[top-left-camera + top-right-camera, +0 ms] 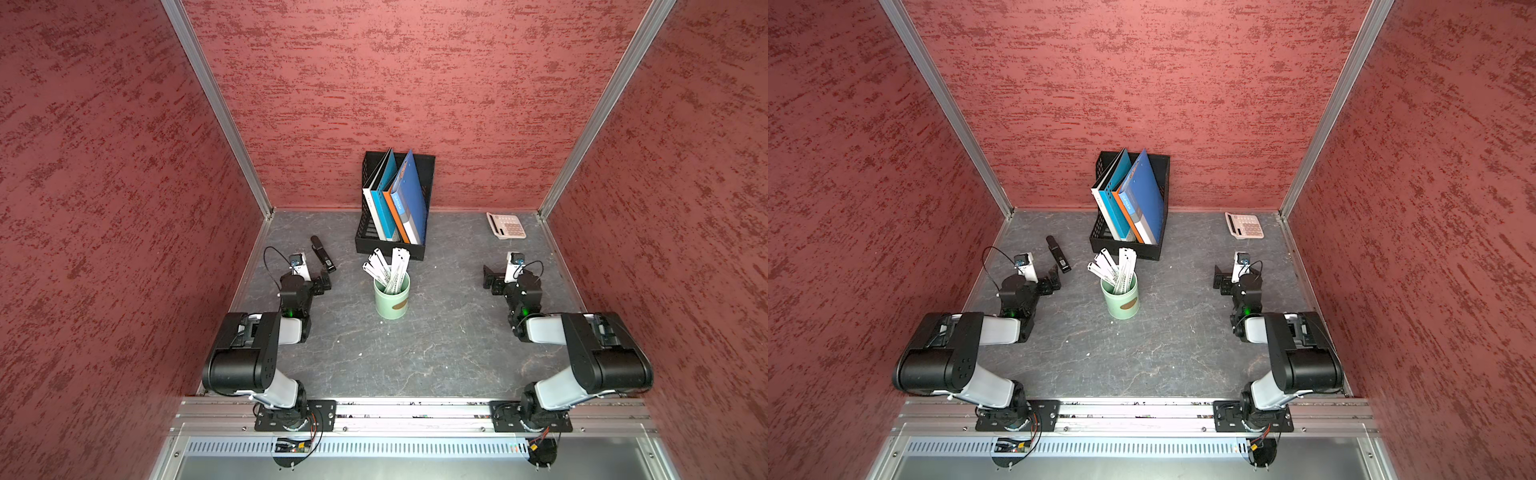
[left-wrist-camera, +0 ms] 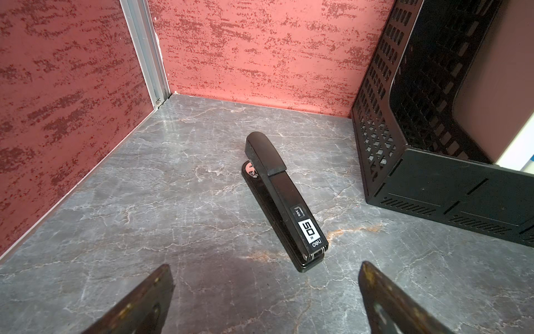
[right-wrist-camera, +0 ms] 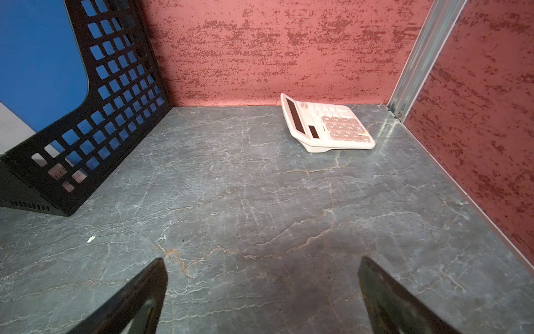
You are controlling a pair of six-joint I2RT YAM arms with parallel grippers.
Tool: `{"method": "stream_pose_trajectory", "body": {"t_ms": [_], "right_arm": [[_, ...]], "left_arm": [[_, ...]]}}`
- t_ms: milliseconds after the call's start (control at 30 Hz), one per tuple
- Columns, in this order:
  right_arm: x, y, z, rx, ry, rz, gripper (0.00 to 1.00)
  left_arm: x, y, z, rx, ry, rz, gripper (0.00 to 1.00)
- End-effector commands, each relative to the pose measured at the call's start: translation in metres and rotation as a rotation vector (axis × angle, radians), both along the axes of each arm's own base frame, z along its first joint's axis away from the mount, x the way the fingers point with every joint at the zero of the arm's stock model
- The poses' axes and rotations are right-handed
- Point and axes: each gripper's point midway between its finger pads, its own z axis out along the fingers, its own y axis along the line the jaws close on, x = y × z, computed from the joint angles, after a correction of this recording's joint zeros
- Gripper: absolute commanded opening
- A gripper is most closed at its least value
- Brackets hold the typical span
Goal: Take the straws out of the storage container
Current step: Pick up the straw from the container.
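Note:
The storage container [image 1: 392, 301] [image 1: 1121, 302], a pale mint-green cup with a brown oval mark, stands upright mid-table in both top views. A bundle of straws [image 1: 388, 268] [image 1: 1115, 268] in white paper wrappers fans out above its rim. My left gripper [image 1: 323, 281] [image 1: 1054, 278] [image 2: 265, 267] is open and empty, well to the left of the cup, low over the table. My right gripper [image 1: 490, 277] [image 1: 1222, 277] [image 3: 263, 264] is open and empty, well to the right of the cup. Neither wrist view shows the cup or the straws.
A black stapler [image 1: 323, 253] [image 2: 284, 199] lies just ahead of the left gripper. A black mesh file rack [image 1: 374, 237] [image 2: 433, 144] [image 3: 95, 115] with blue folders stands behind the cup. A pale pink calculator [image 1: 506, 225] [image 3: 326, 124] lies at the back right. Red walls close three sides.

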Motion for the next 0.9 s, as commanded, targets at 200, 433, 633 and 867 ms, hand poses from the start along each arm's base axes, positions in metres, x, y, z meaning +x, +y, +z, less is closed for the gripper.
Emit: {"method": "stream_pose_trajectory", "body": {"t_ms": [200,433,633,867], "right_arm": [[0.005,0.0,0.018,-0.001,-0.01,0.006,0.99],[0.006,-0.046,0.047,0.139,0.212,-0.346,0.99],[-0.02,-0.036,0.045,0.272,0.457,-0.397,0.99],[-0.053,0.028,0.084,0.124,0.543,-0.25,0.99]], "left_arm": [[0.004,0.008,0.018,0.015,-0.017,0.052,1.0],[-0.005,0.026,0.066,-0.071,0.122,0.208,1.0],[-0.036,0.032,0.095,-0.282,0.09,0.269,1.0],[-0.066,0.011,0.1,-0.271,-0.041,0.174,1.0]]}}
